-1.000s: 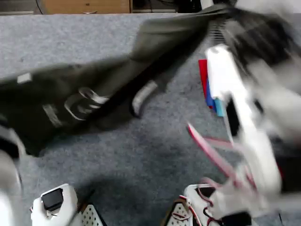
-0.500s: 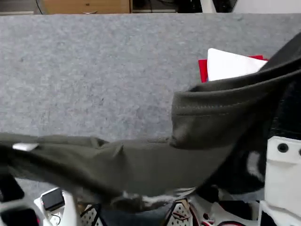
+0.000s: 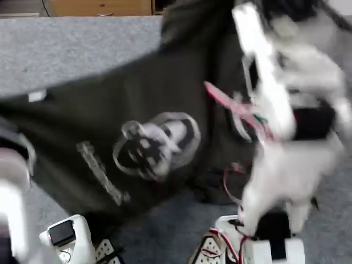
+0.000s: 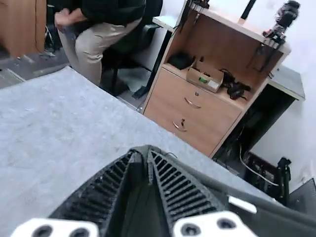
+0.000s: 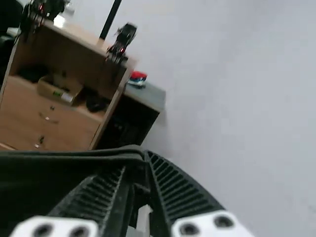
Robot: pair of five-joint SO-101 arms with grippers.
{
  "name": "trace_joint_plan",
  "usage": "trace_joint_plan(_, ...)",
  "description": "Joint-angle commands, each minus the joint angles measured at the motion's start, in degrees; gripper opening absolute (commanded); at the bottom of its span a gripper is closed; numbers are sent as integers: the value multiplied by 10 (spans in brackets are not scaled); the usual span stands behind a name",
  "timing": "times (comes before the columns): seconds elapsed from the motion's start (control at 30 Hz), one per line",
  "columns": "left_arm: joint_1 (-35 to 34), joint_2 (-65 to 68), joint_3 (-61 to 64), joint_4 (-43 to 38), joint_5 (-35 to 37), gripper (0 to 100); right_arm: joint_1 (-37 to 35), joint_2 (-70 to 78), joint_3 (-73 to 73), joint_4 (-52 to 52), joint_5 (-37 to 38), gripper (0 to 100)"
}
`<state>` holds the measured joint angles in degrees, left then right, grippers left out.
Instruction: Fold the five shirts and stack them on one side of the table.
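Arms (image 3: 261, 66): white shells, black joint blocks. Jaws: black, ribbed, on white mounts (image 4: 64, 226) w/ screw holes (image 4: 43, 230). Red/pink cables (image 3: 231, 104) along one arm.

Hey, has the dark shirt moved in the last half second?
Yes. The dark shirt has swung from the near edge of the grey table up toward its far edge, with its print now facing the high camera.

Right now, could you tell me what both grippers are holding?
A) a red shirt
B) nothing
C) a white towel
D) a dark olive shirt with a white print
D: the left gripper and right gripper are each shut on dark fabric, and the dark olive shirt shows spread wide in the high view.
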<state>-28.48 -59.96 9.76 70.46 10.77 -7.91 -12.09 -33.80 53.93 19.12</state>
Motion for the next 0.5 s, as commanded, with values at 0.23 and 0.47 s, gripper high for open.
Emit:
trace_joint_plan(0.23, 0, 312, 178, -674, 13, 21, -34, 288, 52, -392, 35, 2)
trace_joint_plan(0.47, 8, 516, -69, -547, 11, 19, -47, 422, -178, -287, 48, 2)
